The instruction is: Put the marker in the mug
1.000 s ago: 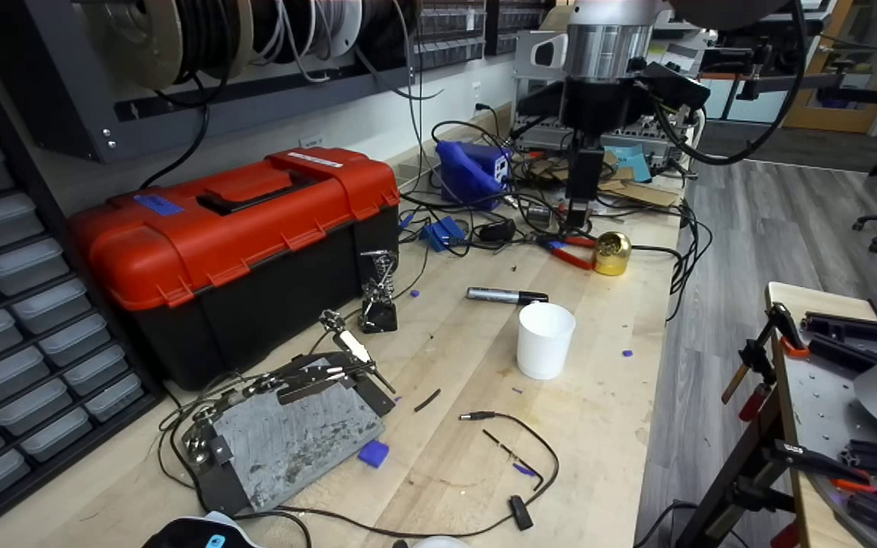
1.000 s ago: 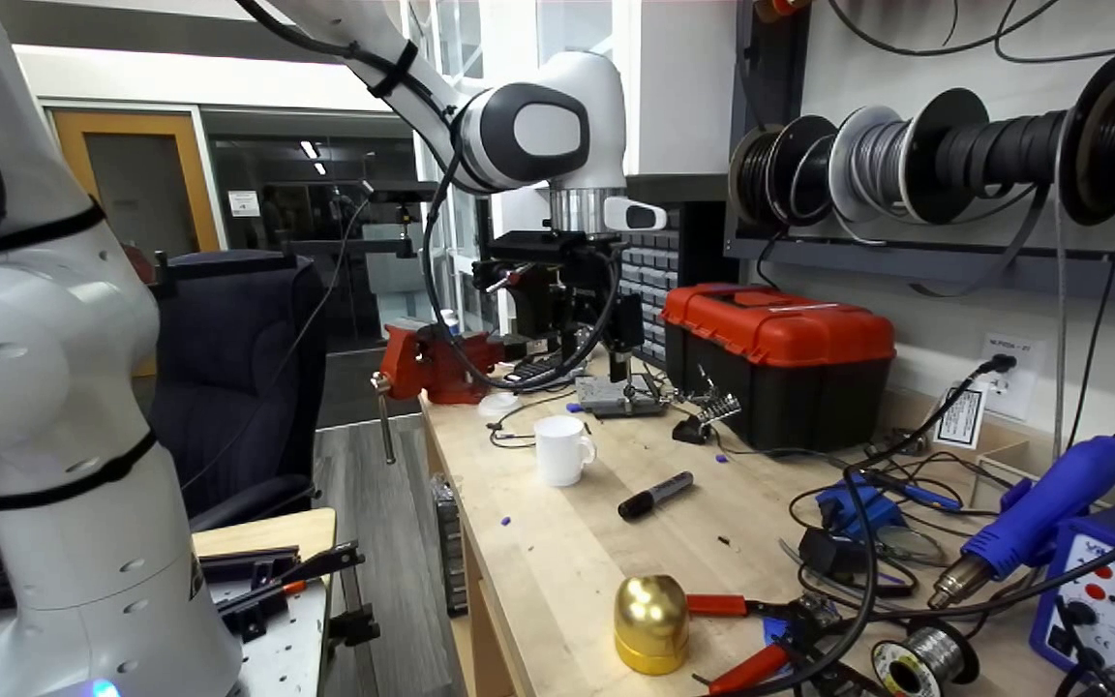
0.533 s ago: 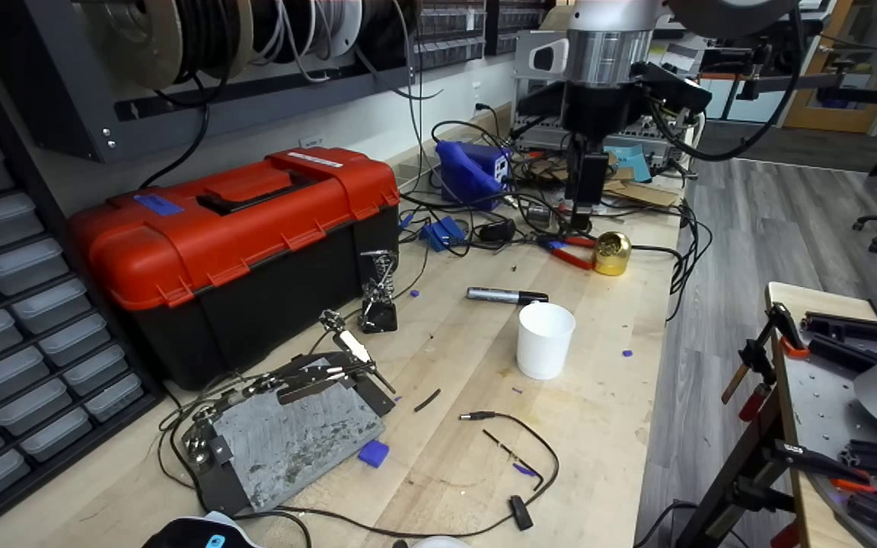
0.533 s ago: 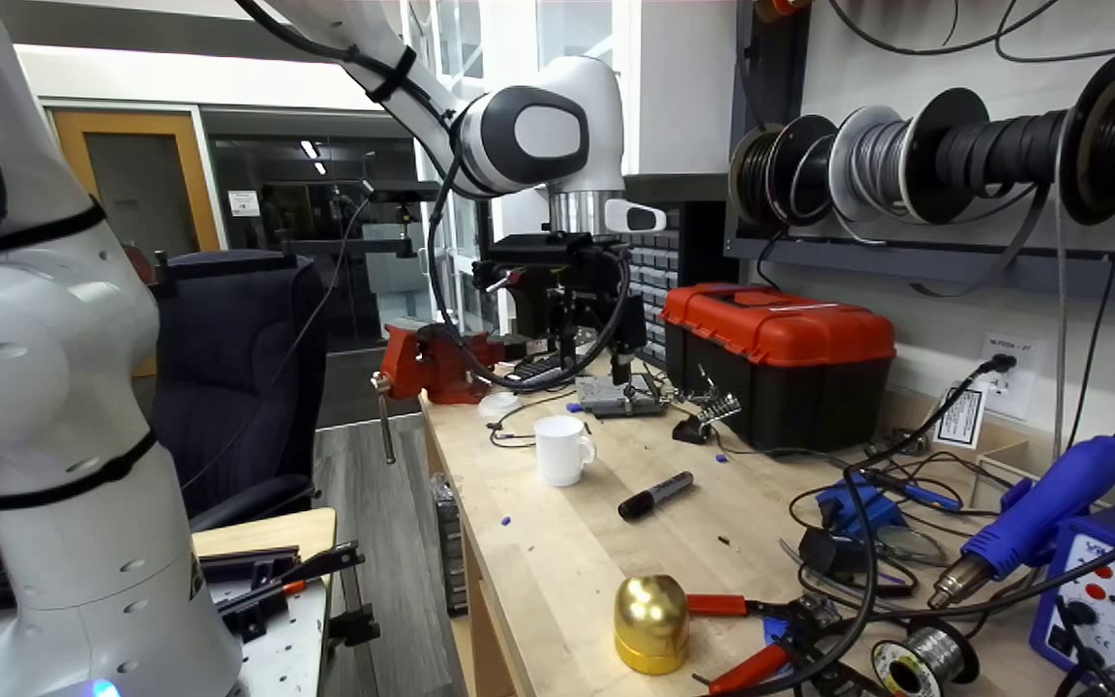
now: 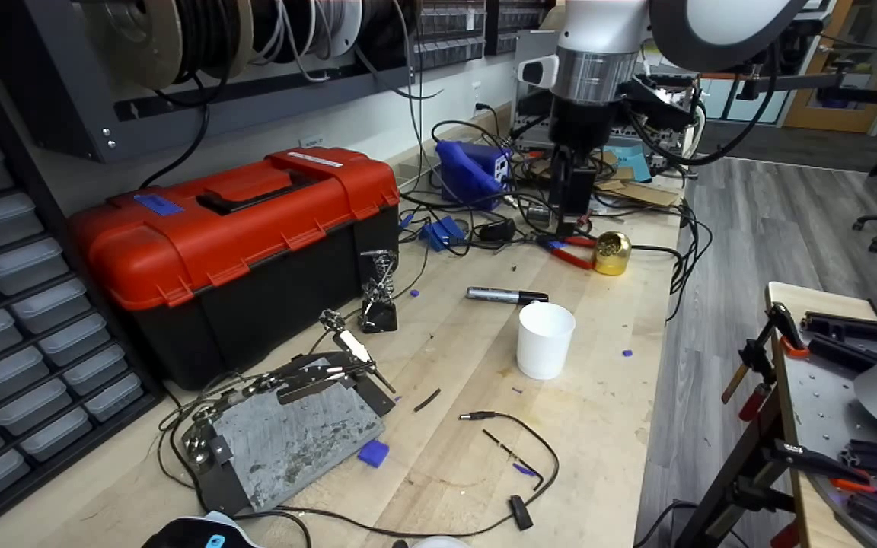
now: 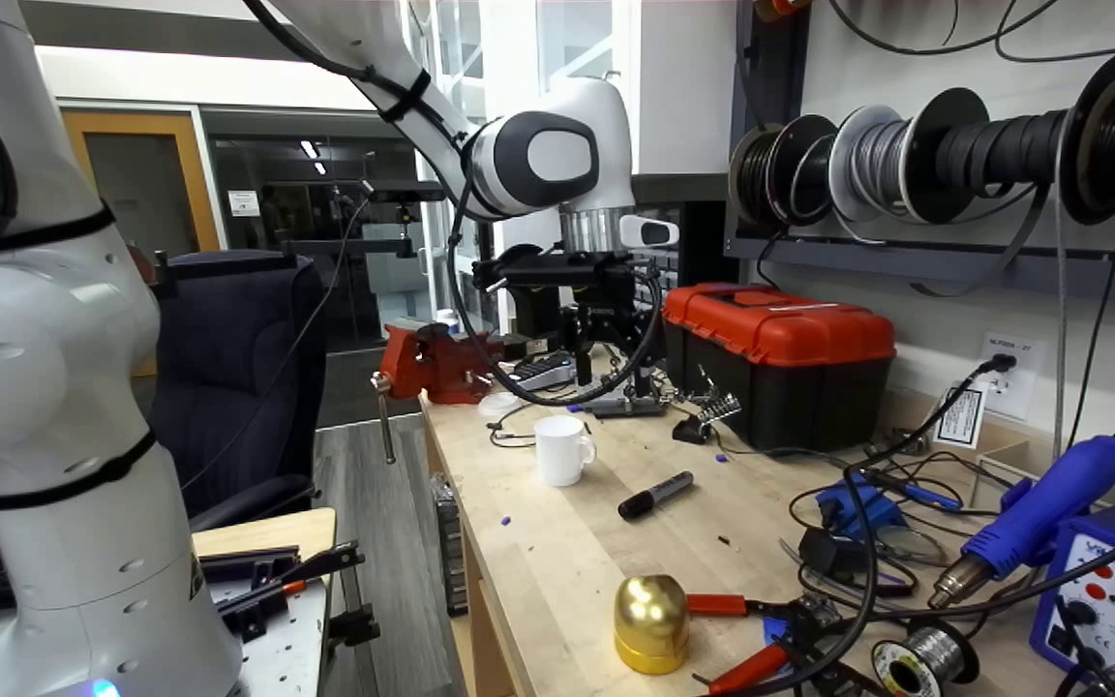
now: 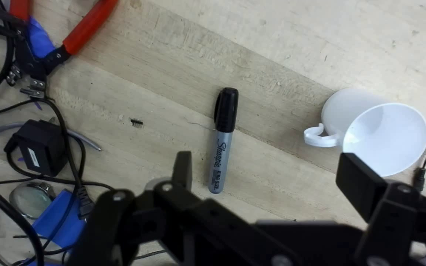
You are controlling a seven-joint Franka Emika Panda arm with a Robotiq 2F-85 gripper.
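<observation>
The marker is a grey pen with a black cap. It lies on the wooden table in both exterior views (image 5: 495, 294) (image 6: 656, 496) and near the middle of the wrist view (image 7: 222, 144). The white mug stands upright beside it in both exterior views (image 5: 545, 342) (image 6: 558, 453), and its open top and handle show at the right of the wrist view (image 7: 386, 140). My gripper is open and empty above the table in both exterior views (image 5: 569, 221) (image 6: 616, 376). In the wrist view its fingers (image 7: 266, 165) are wide apart, with the marker's grey end nearer the left fingertip.
Red-handled pliers (image 7: 91, 26) and a gold tip cleaner (image 6: 651, 624) lie near the marker. Tangled cables (image 7: 68, 155) and a black adapter (image 7: 43, 147) are at the wrist view's left. A red toolbox (image 5: 256, 228) stands along the wall. A metal plate (image 5: 294, 434) lies farther along.
The arm and gripper have moved slightly down and sideways, left in one exterior picture and right in another. The marker and mug have not moved.
</observation>
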